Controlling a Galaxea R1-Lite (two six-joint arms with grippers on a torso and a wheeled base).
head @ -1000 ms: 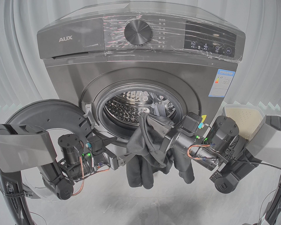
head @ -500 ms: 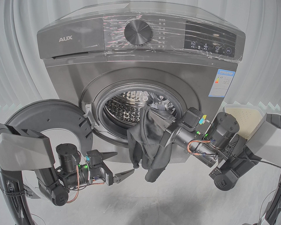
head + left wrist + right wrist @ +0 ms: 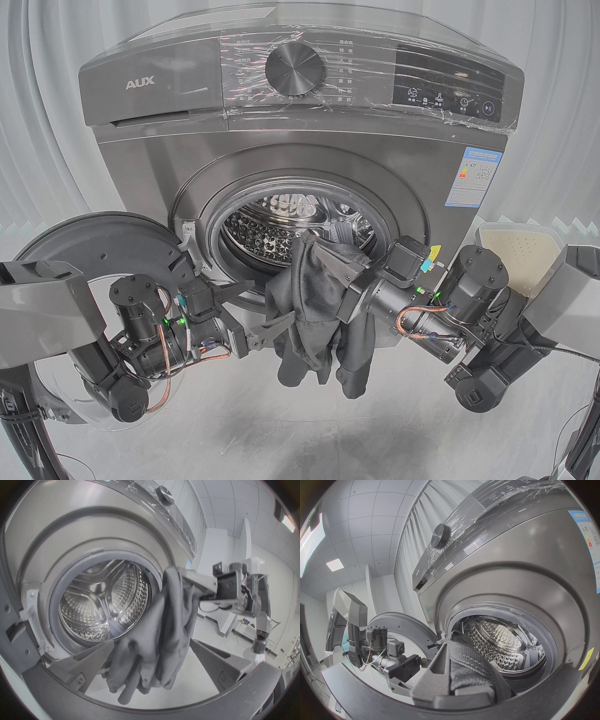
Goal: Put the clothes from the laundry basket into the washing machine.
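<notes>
Cloth [image 3: 312, 300] is hanging at the mouth of the drum [image 3: 281, 234], pinched in my right pincer [image 3: 322, 253] so I can feed it in; most is drooping below the drum's rim. I'm holding my left pincer [image 3: 265, 306] wide there, likely to gather that tail.

**Three cameras, one drum mouth**

The head camera looked forward and down at the washing machine [image 3: 300, 144], with its open drum [image 3: 281, 234] at frame centre. The left wrist camera sat low by the open door [image 3: 106, 250] and looked up into the drum. The right wrist camera faced it from the other side, equally near. All three shared the drum and the dark garment [image 3: 312, 287].
</notes>
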